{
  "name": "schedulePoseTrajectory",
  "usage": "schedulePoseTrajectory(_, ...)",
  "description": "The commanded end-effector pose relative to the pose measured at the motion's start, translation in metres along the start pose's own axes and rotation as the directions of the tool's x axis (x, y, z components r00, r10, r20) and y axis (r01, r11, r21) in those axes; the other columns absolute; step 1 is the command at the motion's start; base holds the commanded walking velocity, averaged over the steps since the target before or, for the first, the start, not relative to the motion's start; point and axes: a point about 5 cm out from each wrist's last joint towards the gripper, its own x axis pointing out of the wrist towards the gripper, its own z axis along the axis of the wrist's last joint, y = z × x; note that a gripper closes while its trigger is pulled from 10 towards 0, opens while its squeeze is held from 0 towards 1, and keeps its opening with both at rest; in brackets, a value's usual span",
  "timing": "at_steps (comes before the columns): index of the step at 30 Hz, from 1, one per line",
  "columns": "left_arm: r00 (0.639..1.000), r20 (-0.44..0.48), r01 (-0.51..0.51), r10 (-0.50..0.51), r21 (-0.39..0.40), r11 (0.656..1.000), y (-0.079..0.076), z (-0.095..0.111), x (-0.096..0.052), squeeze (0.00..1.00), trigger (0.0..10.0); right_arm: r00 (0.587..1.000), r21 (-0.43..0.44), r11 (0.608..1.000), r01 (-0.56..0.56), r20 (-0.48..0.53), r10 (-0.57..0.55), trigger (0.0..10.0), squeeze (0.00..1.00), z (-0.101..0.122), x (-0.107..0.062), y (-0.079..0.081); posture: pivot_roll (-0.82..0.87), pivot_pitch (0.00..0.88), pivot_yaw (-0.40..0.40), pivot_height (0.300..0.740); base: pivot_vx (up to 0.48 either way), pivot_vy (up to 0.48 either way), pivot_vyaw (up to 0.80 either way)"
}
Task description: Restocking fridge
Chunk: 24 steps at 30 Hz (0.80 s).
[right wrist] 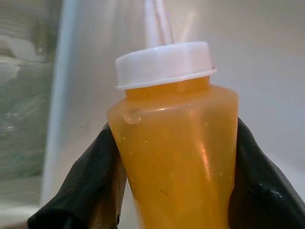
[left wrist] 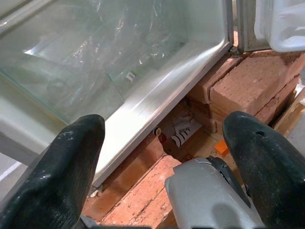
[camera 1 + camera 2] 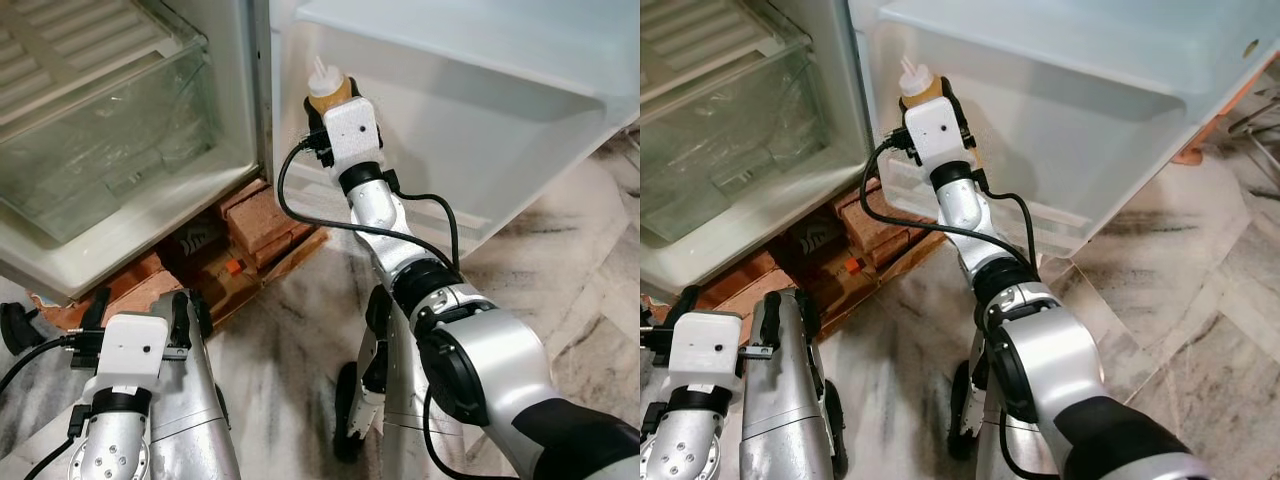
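A squeeze bottle of orange sauce with a white nozzle cap stands upright between the black fingers of my right gripper, which is shut on it. The bottle is held up against the inner side of the open white fridge door, just above the door's lower bin. My left gripper hangs low and open with nothing between its fingers. It points at the bottom edge of the fridge body.
The fridge's clear crisper drawer sits at the left under a wire shelf. The fridge rests on red bricks and boards. A black cable loops from my right wrist. A marble floor lies at the right.
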Motion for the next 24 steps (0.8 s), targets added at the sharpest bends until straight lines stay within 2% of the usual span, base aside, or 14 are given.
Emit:
schedulePoseTrajectory(1,0.999,-0.03,0.013,-0.013,0.005,1.0,-0.002,-0.005,-0.002,0.0,10.0,0.955,0.052,0.998,-0.033,-0.292,0.047,10.0,0.0,-0.057,-0.037,0.014,0.42,0.304,-0.108,0.421,0.0,0.0,0.0)
schedulePoseTrajectory(7,1.0,-0.028,0.013,-0.013,0.005,1.0,-0.002,-0.005,-0.001,0.0,10.0,0.955,0.057,0.998,-0.041,-0.293,0.056,10.0,0.0,-0.055,-0.034,0.013,0.42,0.3,-0.11,0.421,0.0,0.0,0.0)
schedulePoseTrajectory(15,1.0,-0.025,0.011,-0.011,0.008,1.0,-0.001,-0.005,-0.001,0.0,10.0,0.957,0.031,0.999,-0.02,-0.289,0.028,10.0,0.0,-0.055,-0.033,0.003,0.42,0.297,-0.105,0.421,0.0,0.0,0.0)
schedulePoseTrajectory(16,1.0,-0.024,0.011,-0.011,0.009,1.0,-0.001,-0.004,0.0,0.0,10.0,0.971,-0.045,0.999,-0.026,-0.239,0.014,10.0,0.0,-0.05,-0.03,-0.002,0.42,0.298,-0.102,0.421,0.0,0.0,0.0)
schedulePoseTrajectory(19,1.0,-0.022,0.011,-0.011,0.01,1.0,0.0,-0.004,0.0,0.0,10.0,0.987,-0.181,0.983,0.037,-0.15,-0.065,10.0,0.0,-0.039,-0.022,-0.02,0.42,0.295,-0.101,0.421,0.0,0.0,0.0)
schedulePoseTrajectory(20,1.0,-0.022,0.011,-0.011,0.01,1.0,0.0,-0.004,0.0,0.0,10.0,0.987,-0.181,0.983,0.037,-0.15,-0.065,10.0,0.0,-0.039,-0.022,-0.02,0.42,0.295,-0.101,0.421,0.0,0.0,0.0)
schedulePoseTrajectory(22,1.0,-0.02,0.011,-0.011,0.01,1.0,-0.001,-0.004,0.001,0.0,10.0,0.988,-0.224,0.968,0.114,-0.074,-0.134,10.0,0.0,-0.028,-0.016,-0.039,0.42,0.292,-0.1,0.421,0.0,0.0,0.0)
schedulePoseTrajectory(23,1.0,-0.02,0.011,-0.011,0.01,1.0,-0.001,-0.004,0.001,0.0,10.0,0.988,-0.224,0.968,0.114,-0.074,-0.134,10.0,0.0,-0.028,-0.016,-0.039,0.42,0.292,-0.1,0.421,0.0,0.0,0.0)
schedulePoseTrajectory(24,1.0,-0.019,0.011,-0.011,0.01,1.0,-0.001,-0.004,0.001,0.0,10.0,0.987,-0.243,0.96,0.141,-0.042,-0.156,10.0,0.0,-0.024,-0.014,-0.046,0.42,0.29,-0.099,0.421,0.0,0.0,0.0)
